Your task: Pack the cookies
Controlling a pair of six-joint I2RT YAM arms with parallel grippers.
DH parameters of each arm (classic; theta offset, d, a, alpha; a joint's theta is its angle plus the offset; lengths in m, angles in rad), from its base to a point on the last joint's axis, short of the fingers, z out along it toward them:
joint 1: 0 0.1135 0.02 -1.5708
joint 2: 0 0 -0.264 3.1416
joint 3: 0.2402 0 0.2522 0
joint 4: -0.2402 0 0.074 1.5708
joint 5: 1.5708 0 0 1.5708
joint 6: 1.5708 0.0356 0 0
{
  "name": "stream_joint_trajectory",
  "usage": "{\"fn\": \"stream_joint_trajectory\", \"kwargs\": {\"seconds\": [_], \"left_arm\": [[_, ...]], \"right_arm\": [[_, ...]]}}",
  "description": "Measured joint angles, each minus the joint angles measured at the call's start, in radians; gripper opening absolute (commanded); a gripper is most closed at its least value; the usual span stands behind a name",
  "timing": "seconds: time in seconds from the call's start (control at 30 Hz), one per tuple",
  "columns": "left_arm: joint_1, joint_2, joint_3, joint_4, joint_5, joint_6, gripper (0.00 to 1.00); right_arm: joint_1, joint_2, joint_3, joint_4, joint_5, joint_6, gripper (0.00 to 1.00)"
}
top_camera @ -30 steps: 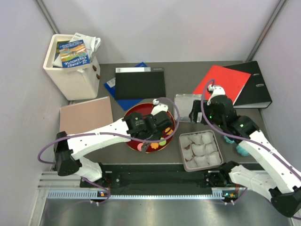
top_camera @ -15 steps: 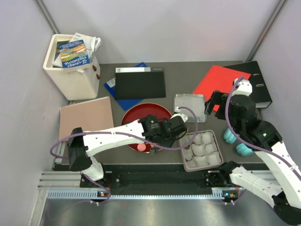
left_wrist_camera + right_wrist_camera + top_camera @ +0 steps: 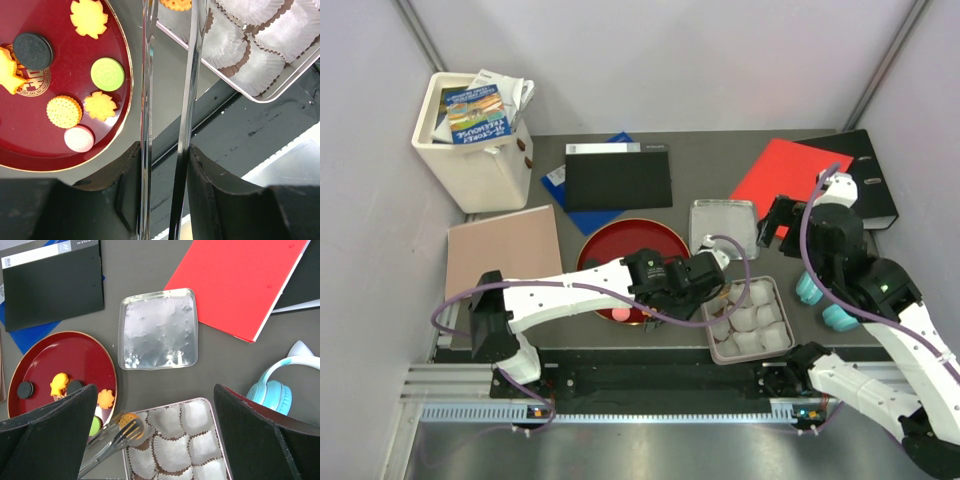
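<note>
Small orange round cookie [image 3: 131, 421] in metal tongs [image 3: 187, 75], left gripper [image 3: 162, 185] clenched on them; right gripper [image 3: 775, 218] spread wide. Black folder [image 3: 50, 287] label: unreadable, too small.

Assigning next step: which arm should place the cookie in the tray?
Left. The left gripper holds tongs with an orange cookie over the tray; the right gripper is open, empty, farther back.

Clutter around the edges of the dark table [image 3: 720, 165]

Far left, a white bin [image 3: 470, 165] holds booklets [image 3: 480, 105]; a pink board [image 3: 503, 247] lies flat just near of it. At the far middle a black folder [image 3: 618, 180] lies on a blue folder [image 3: 556, 185]. Far right, a red folder [image 3: 790, 175] lies against a black binder [image 3: 865, 180]. Teal headphones [image 3: 808, 290] sit at the right edge.
</note>
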Motion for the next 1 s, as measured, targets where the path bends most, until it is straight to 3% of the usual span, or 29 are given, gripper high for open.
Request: {"fn": "stream_joint_trajectory", "kwargs": {"seconds": [0.37,0.73,1.0], "left_arm": [[-0.004,0.006,0.000,0.000,-0.014,-0.002,0.35],[-0.004,0.008,-0.016,0.002,-0.031,-0.003,0.57],[-0.004,0.008,-0.016,0.002,-0.066,-0.005,0.61]], "right_arm": [[0.000,0.014,-0.001,0.002,-0.012,0.000,0.99],[0.000,0.014,-0.006,0.006,-0.012,-0.001,0.99],[0.000,0.016,-0.022,0.012,-0.017,-0.001,0.99]]}}
